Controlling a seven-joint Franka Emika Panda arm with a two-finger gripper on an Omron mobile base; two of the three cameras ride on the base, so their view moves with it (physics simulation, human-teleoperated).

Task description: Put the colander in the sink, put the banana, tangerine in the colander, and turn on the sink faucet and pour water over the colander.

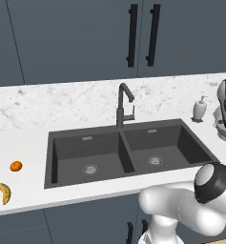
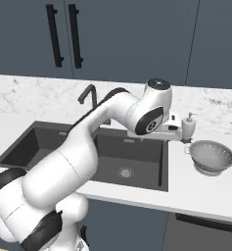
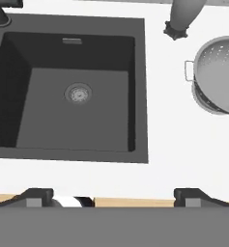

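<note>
Left base view: tangerine point(image 1: 15, 166) and banana point(image 1: 2, 191) wait lower left, sink point(image 1: 62, 177) centre. Right base view: colander point(image 2: 213, 156) sits mid-right, beside the soap bottle point(image 2: 188, 127). Hand view: gripper point(image 3: 113, 197) spread wide, colander upper right, seemingly approaching to grasp

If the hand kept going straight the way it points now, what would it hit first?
Probably the dark charcoal sink, its right basin or front rim. The hand looks open; depth is hard to judge.
</note>
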